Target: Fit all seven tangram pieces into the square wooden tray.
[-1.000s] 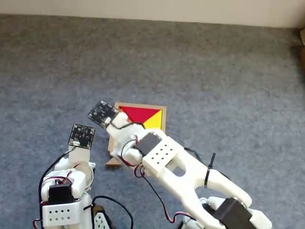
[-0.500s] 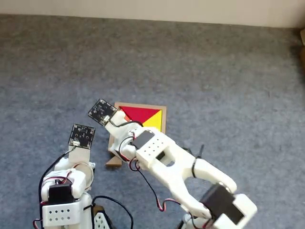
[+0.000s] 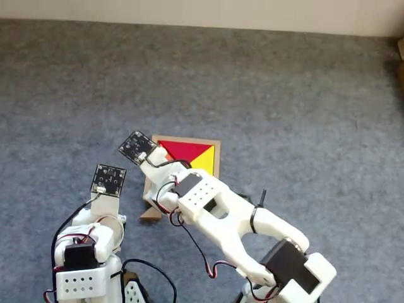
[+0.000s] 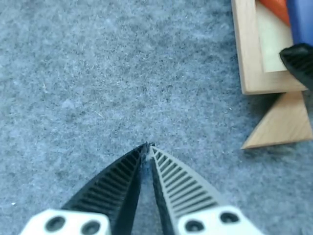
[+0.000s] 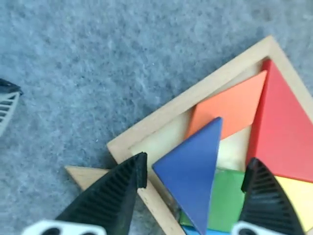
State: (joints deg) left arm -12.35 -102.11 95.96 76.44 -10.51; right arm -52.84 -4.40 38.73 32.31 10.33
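**Desk:** Where's the tray?

**Me:** The tray (image 5: 186, 101) sits directly under my right pincer (image 5: 196, 171), with one corner just outside the left finger. Inside I count a red triangle (image 5: 281, 132), an orange piece (image 5: 227, 107), a yellow triangle (image 5: 293, 196) and a green piece (image 5: 227, 200). A blue triangle (image 5: 193, 171) lies between the two fingers, skewed over the green piece and a patch of bare tray floor.

**Desk:** Gripped?

**Me:** No. The right pincer is spread wide, one finger on either side of the blue triangle, with nothing in its hold. One fingertip is just beside a blue corner. I can't tell if they touch.

**Desk:** Anything outside the tray?

**Me:** One plain wooden triangle (image 4: 283, 125) on the carpet (image 4: 98, 73). It touches the tray's outer edge at the corner nearest the right pincer and is partly under one finger.

**Desk:** Left side?

**Me:** The left pincer (image 4: 148, 146) is closed tip to tip and empty, low over grey carpet. The tray corner and the wooden triangle lie ahead of it, off to one side.
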